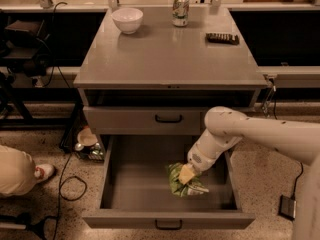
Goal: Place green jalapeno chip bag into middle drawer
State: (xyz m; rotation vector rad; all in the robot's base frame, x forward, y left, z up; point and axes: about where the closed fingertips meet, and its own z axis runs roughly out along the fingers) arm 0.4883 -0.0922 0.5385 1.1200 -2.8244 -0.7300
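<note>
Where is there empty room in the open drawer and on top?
In the open drawer, the left half is bare, from its left wall to the green jalapeno chip bag. Its right side is crowded: the end effector is at the bag there. The cabinet top is bare in front; the bowl, soda can and a dark flat thing sit along the back.

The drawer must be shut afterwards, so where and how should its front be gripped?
Grip the small black handle centred on the open drawer's front, coming from the front: it is a curved bar standing off the flat panel, the only hold there. The tool is inside the drawer, at the chip bag.
</note>
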